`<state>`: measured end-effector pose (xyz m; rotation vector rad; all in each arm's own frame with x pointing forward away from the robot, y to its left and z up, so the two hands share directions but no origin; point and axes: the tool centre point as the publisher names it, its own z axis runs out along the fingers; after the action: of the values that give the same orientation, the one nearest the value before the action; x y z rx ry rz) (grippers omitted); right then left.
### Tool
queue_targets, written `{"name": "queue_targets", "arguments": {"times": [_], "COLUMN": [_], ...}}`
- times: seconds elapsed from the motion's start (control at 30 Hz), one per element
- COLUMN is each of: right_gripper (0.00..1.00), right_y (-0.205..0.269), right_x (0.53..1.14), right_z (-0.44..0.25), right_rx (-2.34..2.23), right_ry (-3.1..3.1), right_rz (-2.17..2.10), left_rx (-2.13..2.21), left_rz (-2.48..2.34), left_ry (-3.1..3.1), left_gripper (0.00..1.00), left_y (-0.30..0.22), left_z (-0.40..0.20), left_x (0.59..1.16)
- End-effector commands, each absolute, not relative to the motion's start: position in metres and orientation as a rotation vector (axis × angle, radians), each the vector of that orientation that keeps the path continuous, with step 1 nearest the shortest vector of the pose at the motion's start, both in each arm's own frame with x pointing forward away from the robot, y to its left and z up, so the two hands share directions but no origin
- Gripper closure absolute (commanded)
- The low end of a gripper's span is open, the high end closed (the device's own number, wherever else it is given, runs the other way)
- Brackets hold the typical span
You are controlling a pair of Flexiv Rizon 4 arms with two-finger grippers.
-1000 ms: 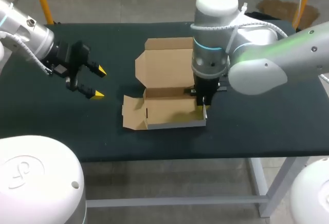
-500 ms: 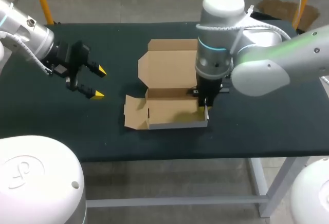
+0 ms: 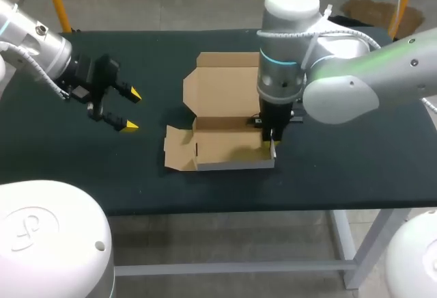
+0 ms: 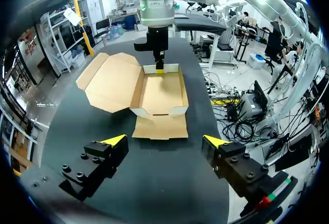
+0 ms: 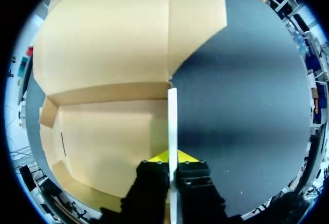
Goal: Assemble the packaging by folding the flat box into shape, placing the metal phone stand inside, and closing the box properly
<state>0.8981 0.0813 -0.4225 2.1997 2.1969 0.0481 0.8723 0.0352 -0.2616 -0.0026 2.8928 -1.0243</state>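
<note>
The brown cardboard box [image 3: 225, 149] lies half folded at the middle of the dark table, its lid [image 3: 225, 83] flat behind it and a side flap [image 3: 179, 153] flat to its left. My right gripper [image 3: 271, 141] points straight down at the box's right end, shut on the upright right side wall [image 5: 172, 126], one finger inside the box [image 5: 108, 131] and one outside. In the right wrist view that gripper [image 5: 173, 162] pinches the wall's thin white edge. My left gripper [image 3: 133, 111] hangs open well left of the box [image 4: 159, 93], nothing between its fingers [image 4: 165, 142]. No phone stand is in view.
The dark table top [image 3: 341, 161] runs bare to the right of the box and in front of it up to the front edge. Between my left gripper and the box's left flap [image 4: 160, 127] is bare table.
My right arm and the box shifted slightly right, then back a little left. The left arm has not moved.
</note>
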Motion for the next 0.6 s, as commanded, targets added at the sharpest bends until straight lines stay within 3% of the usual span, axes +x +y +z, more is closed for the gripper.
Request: {"name": "queue_targets", "arguments": {"times": [0.03,0.3,0.6], "right_gripper": [1.0,1.0,1.0], "right_y": [0.082,0.082,0.082], "right_x": [0.899,0.899,0.899], "right_z": [-0.422,-0.422,-0.422], "right_rx": [2.2,2.2,2.2], "right_ry": [2.197,2.197,2.197], "right_rz": [0.04,0.04,0.04], "left_rx": [-0.001,-0.056,-1.036], "left_rz": [-1.022,-1.018,-1.099], "left_ry": [2.897,2.92,2.791], "left_gripper": [0.0,0.0,0.0], "left_y": [0.035,0.03,0.008], "left_z": [-0.261,-0.259,-0.257], "left_x": [0.873,0.875,0.855]}}
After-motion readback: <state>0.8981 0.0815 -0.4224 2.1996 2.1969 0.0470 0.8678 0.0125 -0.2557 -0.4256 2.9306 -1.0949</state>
